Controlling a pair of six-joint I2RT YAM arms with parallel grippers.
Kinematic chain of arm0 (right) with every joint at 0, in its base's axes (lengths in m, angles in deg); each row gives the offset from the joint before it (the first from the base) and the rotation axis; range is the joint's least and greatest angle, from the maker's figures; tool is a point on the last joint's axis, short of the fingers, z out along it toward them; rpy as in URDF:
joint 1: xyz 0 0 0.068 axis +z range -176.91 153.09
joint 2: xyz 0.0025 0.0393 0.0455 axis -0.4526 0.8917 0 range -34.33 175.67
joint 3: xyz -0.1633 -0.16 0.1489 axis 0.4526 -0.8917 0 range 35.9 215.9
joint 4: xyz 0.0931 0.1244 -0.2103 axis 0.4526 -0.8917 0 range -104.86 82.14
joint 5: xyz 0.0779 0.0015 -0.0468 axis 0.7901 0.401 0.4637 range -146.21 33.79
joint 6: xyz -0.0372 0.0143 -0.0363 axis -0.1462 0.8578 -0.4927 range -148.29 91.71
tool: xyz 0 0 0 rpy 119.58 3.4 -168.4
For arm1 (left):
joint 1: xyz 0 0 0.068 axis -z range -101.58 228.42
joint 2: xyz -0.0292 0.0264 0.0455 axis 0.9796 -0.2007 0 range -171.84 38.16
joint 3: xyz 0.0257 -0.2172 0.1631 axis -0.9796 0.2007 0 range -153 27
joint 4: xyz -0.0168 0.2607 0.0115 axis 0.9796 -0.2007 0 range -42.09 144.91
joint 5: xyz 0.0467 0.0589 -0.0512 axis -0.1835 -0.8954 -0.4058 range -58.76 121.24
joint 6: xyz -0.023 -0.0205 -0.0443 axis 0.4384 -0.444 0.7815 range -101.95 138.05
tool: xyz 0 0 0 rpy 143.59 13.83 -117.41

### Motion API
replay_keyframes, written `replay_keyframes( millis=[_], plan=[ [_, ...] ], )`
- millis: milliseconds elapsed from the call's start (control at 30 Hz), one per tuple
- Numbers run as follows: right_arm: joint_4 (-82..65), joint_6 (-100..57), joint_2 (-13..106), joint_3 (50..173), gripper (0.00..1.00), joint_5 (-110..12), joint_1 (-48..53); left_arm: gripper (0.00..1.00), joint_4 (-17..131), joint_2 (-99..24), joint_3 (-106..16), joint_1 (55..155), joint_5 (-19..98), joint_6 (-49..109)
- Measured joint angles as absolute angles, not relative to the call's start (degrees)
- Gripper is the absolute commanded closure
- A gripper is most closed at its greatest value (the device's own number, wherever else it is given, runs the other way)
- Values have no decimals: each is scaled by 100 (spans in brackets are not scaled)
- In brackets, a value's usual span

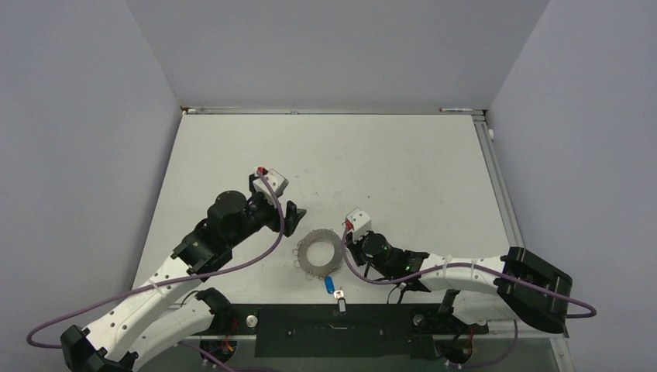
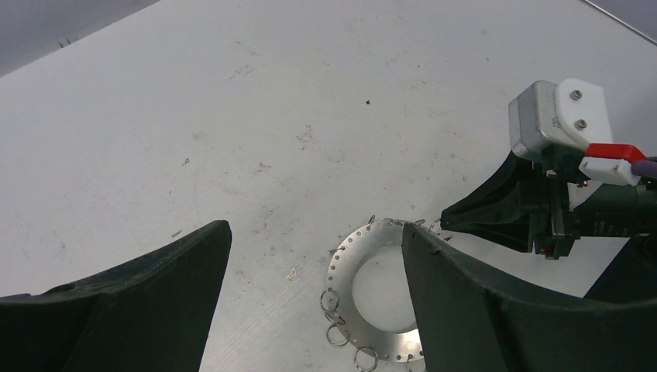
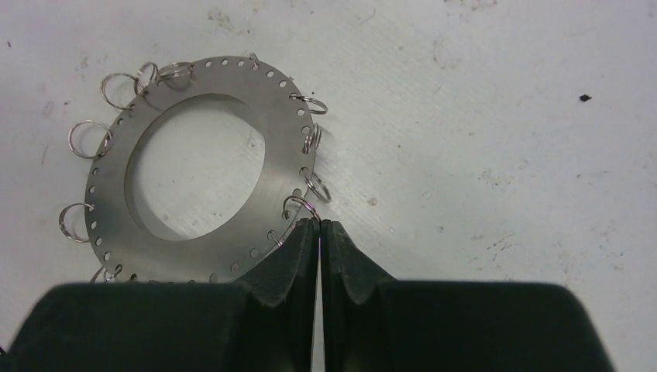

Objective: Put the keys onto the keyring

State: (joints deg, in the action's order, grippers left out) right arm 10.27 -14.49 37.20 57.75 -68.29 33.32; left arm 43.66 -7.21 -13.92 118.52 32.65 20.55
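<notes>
Two grippers crowd one ring. My right gripper (image 3: 319,226) is pressed together, tips at the rim of the keyring (image 3: 283,147), hard against a wire loop (image 3: 300,206); nipped or only touched, I cannot tell. My left gripper (image 2: 316,229) hangs spread over the ring's far-left side. The key (image 1: 341,301) lies on the counter (image 1: 387,170) nearer my bases, just past the blue tag (image 1: 329,283), lengthwise roughly near-to-far. My right arm is closer to it, and the tag sits between ring and key.

The black, two-fingered left gripper (image 2: 314,232) hangs high with its jaws spread wide; the black right gripper (image 3: 319,225) faces it, fingers pressed tight together.
</notes>
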Motion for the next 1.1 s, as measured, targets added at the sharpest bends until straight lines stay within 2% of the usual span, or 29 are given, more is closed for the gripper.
replay_keyframes(
  millis=[433, 600, 833, 967, 1067, 1100],
  plan=[
    [2067, -2378, 2915, 5427, 95, -7889, 4033, 21, 4576, -310, -1259, 11849, 3778, 1905],
    [2627, -2826, 2771, 5344, 95, -7996, 4180, 11, 4799, -100, -1132, 11843, 4259, 1883],
    [3665, -3466, 2764, 5071, 95, -7978, 4444, 9, 5319, 259, -811, 11836, 4943, 1885],
    [4260, -3807, 2557, 4975, 95, -7933, 4567, 9, 5599, 418, -693, 11819, 5109, 1887],
    [4539, -4035, 2611, 4975, 95, -7928, 4641, 13, 5754, 488, -629, 11806, 5118, 1924],
    [4598, -4102, 2627, 4975, 95, -7928, 4663, 17, 5798, 510, -616, 11806, 5105, 1937]
  ],
)
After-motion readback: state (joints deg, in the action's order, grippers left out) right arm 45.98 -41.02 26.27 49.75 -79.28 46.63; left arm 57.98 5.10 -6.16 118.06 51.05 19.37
